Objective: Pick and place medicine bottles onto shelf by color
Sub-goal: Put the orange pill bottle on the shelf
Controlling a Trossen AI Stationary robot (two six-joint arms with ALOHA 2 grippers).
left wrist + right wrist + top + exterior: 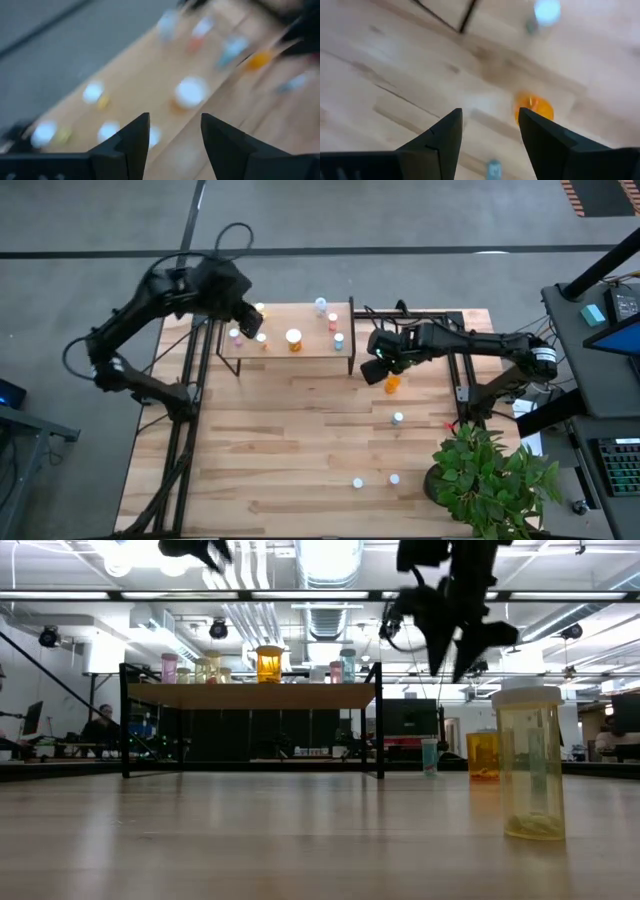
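The orange bottle [392, 384] stands upright on the table [290, 470], just off the shelf's right end, with its long axis vertical, and the right gripper [374, 370] hangs close above and beside it, a little toward the shelf; in the right wrist view the bottle [534, 109] sits just ahead of the gripper [490, 131] and nearer one finger than the other, so the coming move, as I judge it, turns on centring over it and dropping straight down. That gripper is spread and holds nothing. The right arm is plainly the nearer one. The bottle is a small smooth cylinder of clear orange plastic, slick and light, likely to tip if nudged from the side. Other small bottles stand farther along the table, one with a white cap [397, 418] just beyond it. The shelf [310, 345], a flat pale wooden board on thin black legs, already carries several bottles, among them an amber one [294, 339]. The left gripper [246, 318] hovers over the shelf's left end, also spread and empty [172, 132].
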